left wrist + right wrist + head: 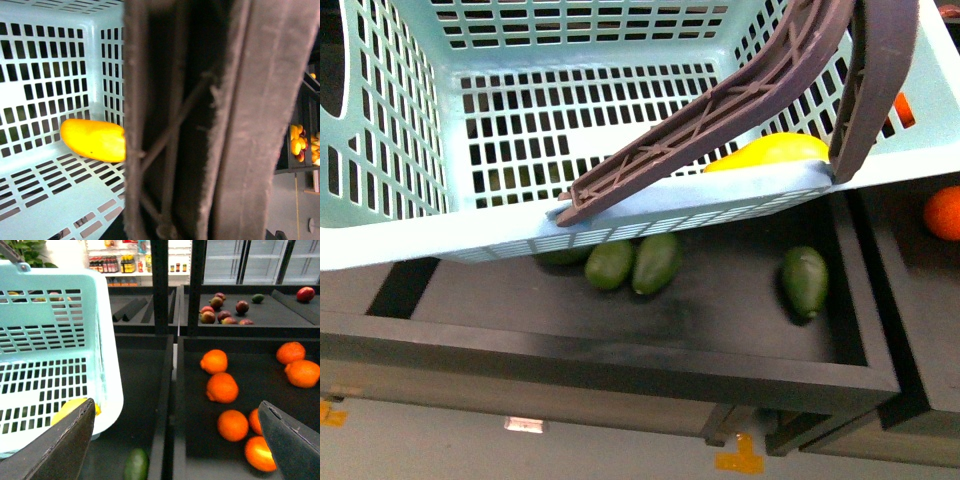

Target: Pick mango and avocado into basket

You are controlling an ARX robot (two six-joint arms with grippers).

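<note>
The light teal basket (410,230) hangs tilted over a black shelf bin, filling the upper front view. Its brown ribbed handle (720,110) crosses the basket's right side, and my left gripper is shut on this handle (210,120), which blocks most of the left wrist view. The yellow mango (92,140) lies inside the basket, also visible as the mango (770,152) behind the rim. Several dark green avocados lie in the bin below, among them avocado (805,280) at right, avocado (657,262) and avocado (610,263) under the rim. My right gripper (177,445) is open, above one avocado (136,465) beside the basket (50,365).
The black bin (620,370) has a raised front wall. A neighbouring bin to the right holds several oranges (222,388), one orange (942,212) showing in the front view. Farther shelves carry dark red fruit (225,310).
</note>
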